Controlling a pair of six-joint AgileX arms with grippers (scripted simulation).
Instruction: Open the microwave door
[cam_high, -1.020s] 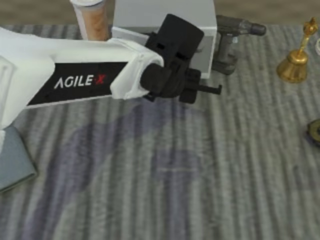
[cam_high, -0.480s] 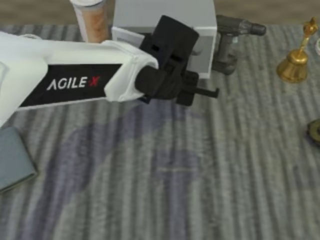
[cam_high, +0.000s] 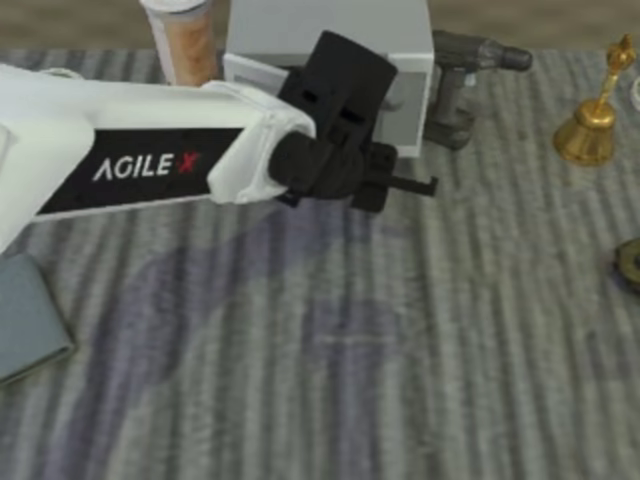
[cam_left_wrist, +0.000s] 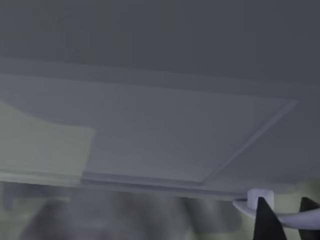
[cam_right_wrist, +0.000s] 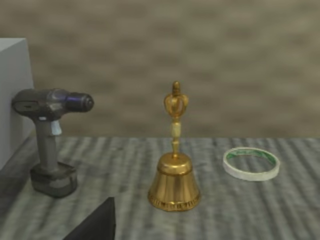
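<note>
The desk (cam_high: 400, 380) has a grey ribbed cloth. Farther back, the left gripper (cam_high: 405, 182) sits right at the microwave door (cam_left_wrist: 165, 135), fingers spread around its handle. The microwave (cam_high: 330, 40) stands at the far edge, power drill (cam_high: 455, 85) just beside it.

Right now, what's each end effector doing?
Left end effector: open, at the handle of the microwave door.
Right end effector: empty and idle, outside the top view.
</note>
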